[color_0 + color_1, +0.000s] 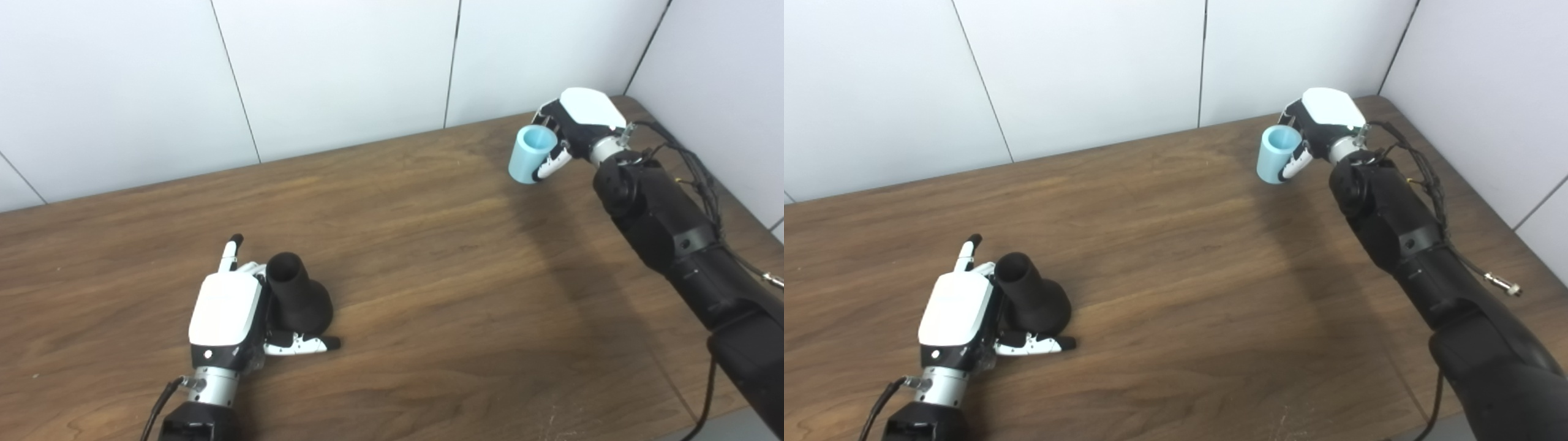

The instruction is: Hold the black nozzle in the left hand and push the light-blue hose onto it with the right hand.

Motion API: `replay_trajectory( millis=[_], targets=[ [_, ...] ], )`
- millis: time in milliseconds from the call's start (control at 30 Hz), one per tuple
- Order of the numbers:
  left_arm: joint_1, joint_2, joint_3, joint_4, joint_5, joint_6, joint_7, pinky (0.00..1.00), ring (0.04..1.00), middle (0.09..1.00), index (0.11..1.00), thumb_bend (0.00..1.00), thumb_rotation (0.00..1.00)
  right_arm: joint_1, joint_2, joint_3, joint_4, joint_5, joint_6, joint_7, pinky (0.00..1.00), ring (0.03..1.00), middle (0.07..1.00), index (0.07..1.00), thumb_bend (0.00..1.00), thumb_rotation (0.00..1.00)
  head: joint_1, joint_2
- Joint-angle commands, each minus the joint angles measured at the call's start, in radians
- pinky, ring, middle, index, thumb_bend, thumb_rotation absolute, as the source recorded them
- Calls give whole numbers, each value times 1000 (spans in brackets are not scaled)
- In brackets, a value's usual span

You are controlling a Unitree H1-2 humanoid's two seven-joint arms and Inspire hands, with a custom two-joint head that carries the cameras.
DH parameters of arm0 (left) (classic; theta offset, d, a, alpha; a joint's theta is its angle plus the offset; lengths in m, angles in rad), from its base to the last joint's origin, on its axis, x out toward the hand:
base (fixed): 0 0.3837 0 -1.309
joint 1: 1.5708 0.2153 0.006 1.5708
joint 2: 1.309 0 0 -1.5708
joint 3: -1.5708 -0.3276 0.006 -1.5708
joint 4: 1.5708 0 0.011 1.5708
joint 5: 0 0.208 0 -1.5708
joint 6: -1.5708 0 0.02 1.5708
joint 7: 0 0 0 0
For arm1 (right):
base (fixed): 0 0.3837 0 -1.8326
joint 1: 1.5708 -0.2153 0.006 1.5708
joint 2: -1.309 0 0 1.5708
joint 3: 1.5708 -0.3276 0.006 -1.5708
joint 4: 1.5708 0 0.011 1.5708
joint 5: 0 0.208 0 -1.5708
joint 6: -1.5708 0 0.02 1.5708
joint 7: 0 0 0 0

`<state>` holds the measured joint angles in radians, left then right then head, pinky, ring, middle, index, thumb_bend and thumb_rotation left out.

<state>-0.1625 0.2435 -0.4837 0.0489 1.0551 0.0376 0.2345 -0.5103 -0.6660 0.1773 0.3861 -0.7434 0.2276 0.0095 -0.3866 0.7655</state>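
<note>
Brown wood-grain covers the surface (398, 257), which runs back to a white panelled wall (343, 67).

Nearest, at the lower left, the left hand (229, 315) lies low on the surface with its white back upward. Beside it, touching its inner side, stands the black nozzle (300, 297): wide flared base down on the wood, narrow open neck up and tilted a little toward the hand. The thumb (303, 345) reaches along the surface in front of the nozzle's base, and one finger points straight away from the robot on the far side. The other fingers are hidden behind the hand's back and the nozzle, so whether they have closed on the nozzle cannot be told; the hand is pressed against it at least.

Far off at the upper right, well apart from the nozzle, the right hand (1323, 122) is raised near the corner of the walls. Its fingers (1293, 165) are wrapped around the light-blue hose (1277, 154), a short tube piece held clear of the surface, its open end facing up and toward the camera. Black cables (1421, 177) trail along the right forearm.
</note>
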Motion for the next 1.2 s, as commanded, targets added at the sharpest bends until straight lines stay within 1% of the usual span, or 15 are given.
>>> replay_trajectory(
  millis=[0,67,167,367,467,533,633,700,800,900,1167],
  targets=[
    [148,48,-26,117,8,11,-17,1000,587,472,493,525,0,-35,-25,-5,-23,-34,-11,-57,272,341,409,518,525,0,-1,1],
    [149,48,-25,116,6,10,-16,1000,586,481,490,525,0,-32,-26,-1,-27,-45,-10,-70,261,333,406,516,525,0,-1,5],
    [149,48,-25,115,4,8,-16,1000,592,477,492,525,0,-27,-25,-3,-33,-47,-9,-76,318,398,431,513,527,1,-1,5],
    [148,48,-25,116,4,5,-11,1000,582,466,495,525,0,-24,-29,9,-36,-58,-28,-93,368,427,453,512,528,1,-1,5],
    [149,49,-24,113,3,5,-12,1000,581,465,495,525,0,-25,-27,11,-40,-63,-19,-90,356,417,449,515,528,2,-1,5],
    [150,49,-23,112,2,7,-16,1000,591,470,494,525,0,-23,-27,9,-44,-62,-17,-86,366,429,454,511,528,2,-1,5],
    [147,48,-23,112,5,11,-20,1000,595,477,493,525,0,-19,-29,5,-45,-58,-33,-99,364,425,452,514,528,1,-1,8],
    [146,48,-24,116,6,9,-14,998,597,473,494,525,0,-16,-30,1,-51,-55,-34,-99,361,423,451,514,528,1,-1,8],
    [144,46,-23,121,5,6,-8,1000,595,473,493,525,0,-12,-28,-6,-61,-48,-18,-85,375,438,456,512,528,1,1,6],
    [144,45,-21,127,-1,-1,3,998,590,468,494,525,0,-9,-27,-11,-64,-41,-18,-86,350,417,445,515,528,1,1,6],
    [143,45,-22,124,1,-1,-4,1000,587,466,495,525,0,-9,-31,-9,-63,-31,-26,-74,383,443,461,508,529,0,1,6]
  ],
)
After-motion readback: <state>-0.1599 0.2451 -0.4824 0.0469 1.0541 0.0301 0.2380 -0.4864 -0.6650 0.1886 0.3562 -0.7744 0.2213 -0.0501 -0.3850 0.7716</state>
